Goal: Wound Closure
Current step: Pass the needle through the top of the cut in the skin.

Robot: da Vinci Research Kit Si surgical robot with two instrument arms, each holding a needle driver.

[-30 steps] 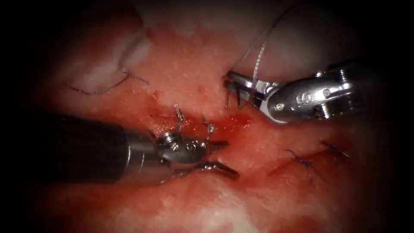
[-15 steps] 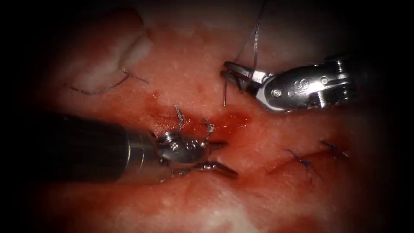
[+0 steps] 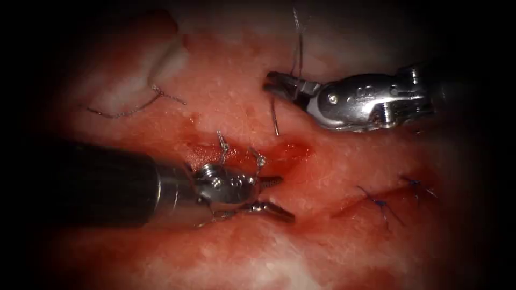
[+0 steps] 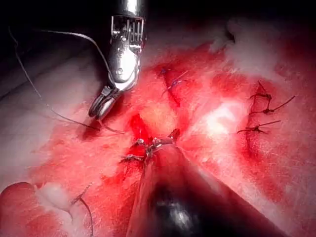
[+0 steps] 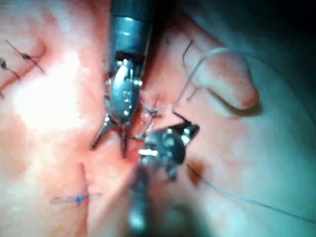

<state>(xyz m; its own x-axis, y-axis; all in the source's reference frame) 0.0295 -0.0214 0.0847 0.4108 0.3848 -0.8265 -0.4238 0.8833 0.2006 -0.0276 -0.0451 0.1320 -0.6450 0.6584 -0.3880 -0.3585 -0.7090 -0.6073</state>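
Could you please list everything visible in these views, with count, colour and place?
tissue: one, pink-red, under everything.
cut: one, holding red fluid, mid-scene.
knotted stitches: two, grey, on the cut above the left tool.
blue stitches: two, on a closed cut to the right.
cut end of thread: one, grey, far left.
thread: one, dark, rising from the right tool, a tail hanging below.
left tool: jaws open, holding nothing.
right tool: jaws shut on thread.
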